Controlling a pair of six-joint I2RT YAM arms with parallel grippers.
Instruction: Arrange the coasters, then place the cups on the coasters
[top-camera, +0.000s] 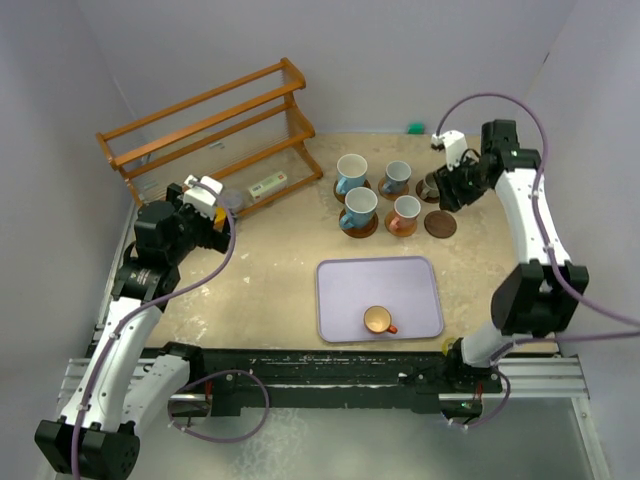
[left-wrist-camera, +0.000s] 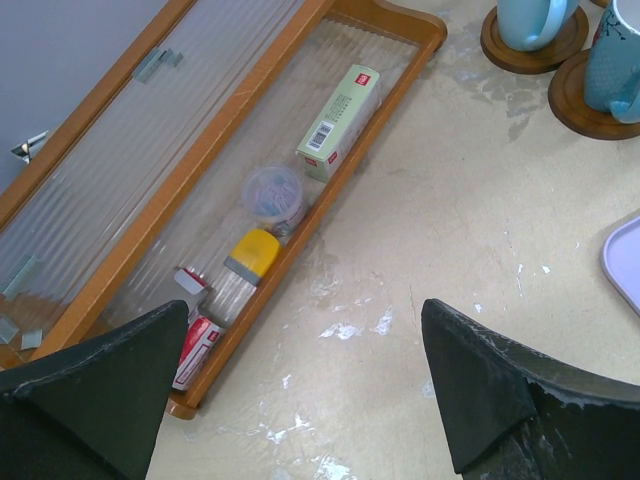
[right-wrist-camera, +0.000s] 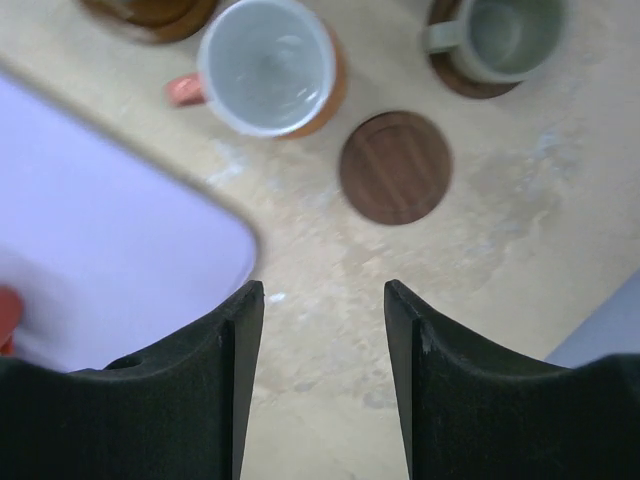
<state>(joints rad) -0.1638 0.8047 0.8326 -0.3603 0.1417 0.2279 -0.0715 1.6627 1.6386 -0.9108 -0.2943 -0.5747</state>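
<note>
Cups (top-camera: 351, 172) sit on brown coasters (top-camera: 360, 226) near the far right corner of the table (top-camera: 270, 280), five of them close together. One dark coaster (right-wrist-camera: 395, 167) lies bare just beside them, with open table around it. An orange cup (top-camera: 378, 320) stands on the purple tray (top-camera: 340, 290) by the near edge. Right gripper (right-wrist-camera: 322, 300) hangs near the bare coaster, fingers partly apart, holding nothing. Left gripper (left-wrist-camera: 305, 320) is spread wide by the wooden rack (left-wrist-camera: 330, 190), holding nothing

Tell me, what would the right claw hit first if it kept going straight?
Most likely bare tabletop: the right gripper points down at it, jaws apart and empty, just short of the empty dark coaster. Depth is unclear, so it could catch that coaster's near edge.
</note>
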